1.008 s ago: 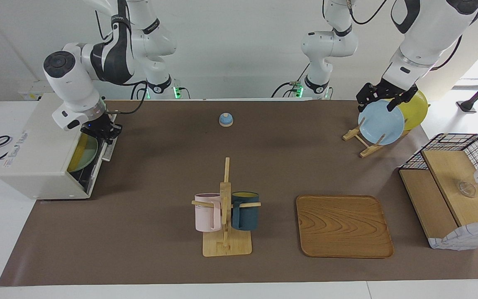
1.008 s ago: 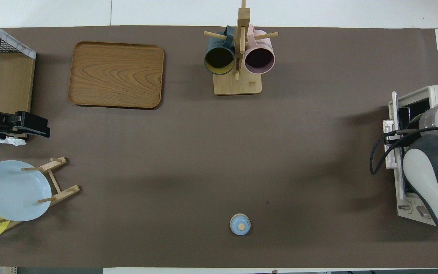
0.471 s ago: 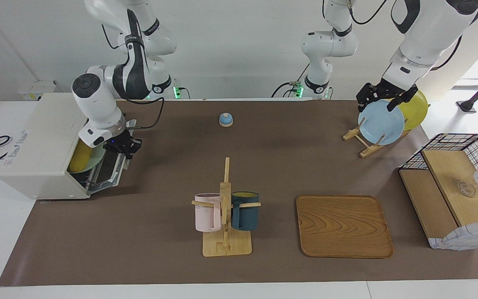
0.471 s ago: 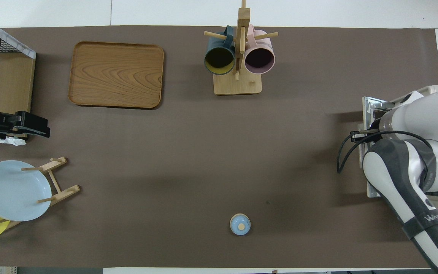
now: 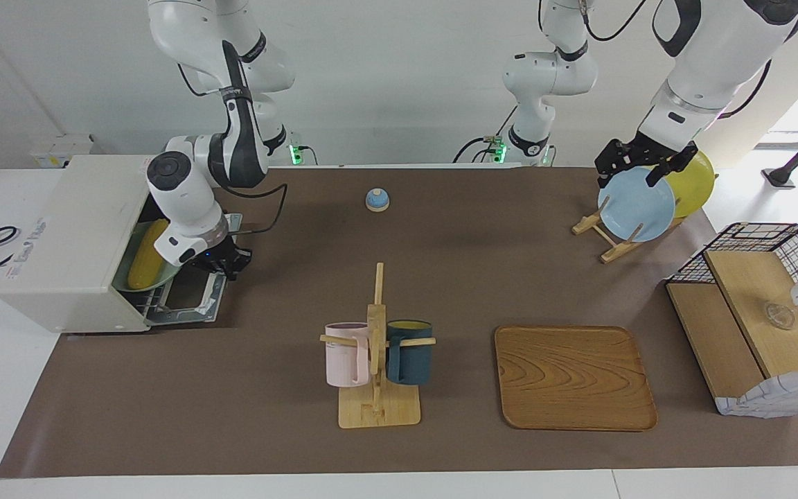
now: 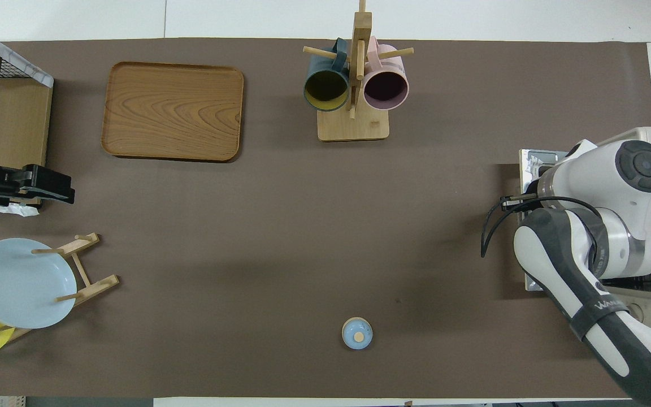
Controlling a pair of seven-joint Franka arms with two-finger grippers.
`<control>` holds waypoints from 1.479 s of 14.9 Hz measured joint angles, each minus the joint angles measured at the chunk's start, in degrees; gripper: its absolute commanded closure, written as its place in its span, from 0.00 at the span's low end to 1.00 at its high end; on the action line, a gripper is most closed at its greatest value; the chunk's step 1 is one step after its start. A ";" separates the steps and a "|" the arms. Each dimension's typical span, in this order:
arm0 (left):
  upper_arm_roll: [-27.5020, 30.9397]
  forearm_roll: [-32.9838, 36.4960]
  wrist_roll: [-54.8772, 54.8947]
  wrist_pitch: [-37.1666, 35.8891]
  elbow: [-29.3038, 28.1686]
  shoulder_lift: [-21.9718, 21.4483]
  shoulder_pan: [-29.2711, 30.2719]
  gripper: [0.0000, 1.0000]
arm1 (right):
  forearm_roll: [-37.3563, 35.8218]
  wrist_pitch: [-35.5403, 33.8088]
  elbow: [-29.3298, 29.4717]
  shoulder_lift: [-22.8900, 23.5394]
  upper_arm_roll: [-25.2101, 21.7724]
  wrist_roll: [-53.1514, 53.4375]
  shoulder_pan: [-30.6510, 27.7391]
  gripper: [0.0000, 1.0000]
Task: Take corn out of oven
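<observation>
Corn [image 5: 147, 254] lies inside the open oven [image 5: 70, 242].

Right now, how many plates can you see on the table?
3: a blue plate and a yellow plate stand in the wooden plate rack at the left arm's end; a green plate under the corn sits inside the oven. More could be hidden there.

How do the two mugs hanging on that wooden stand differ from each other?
The pink mug is pale pink, while the blue mug is dark teal. The pink mug hangs toward the right arm's end of the table, the blue mug toward the left arm's. Both hang from pegs of one wooden stand, mouths facing upward.
</observation>
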 measured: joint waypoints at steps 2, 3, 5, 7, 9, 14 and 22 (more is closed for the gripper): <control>0.00 0.00 0.00 0.18 -0.03 -0.01 0.00 0.00 | 0.14 1.83 0.01 1.68 -0.13 0.00 0.22 1.00; 0.00 0.00 0.00 0.24 -0.03 -0.01 0.00 0.00 | 0.21 3.26 0.03 2.42 -0.25 0.22 0.48 1.00; 0.05 0.00 0.00 0.33 -0.04 -0.04 0.01 0.00 | 0.29 5.16 0.22 3.44 -0.56 2.38 2.07 1.00; 0.16 0.00 0.00 0.36 -0.05 -0.06 0.04 0.00 | 0.30 5.05 1.08 3.57 -0.58 3.88 3.88 1.00; 0.23 0.00 0.00 0.38 -0.08 -0.06 0.06 0.00 | 0.30 1.25 3.89 3.37 -0.60 4.46 4.56 0.90; 0.12 0.00 0.00 0.41 -0.09 -0.07 0.03 0.00 | -0.22 -15.55 10.46 -0.75 -1.93 8.83 3.84 0.28; 0.17 0.00 0.00 1.03 -0.14 -0.11 0.04 0.00 | -8.26 -20.74 8.99 -3.42 -2.19 4.22 -3.64 0.44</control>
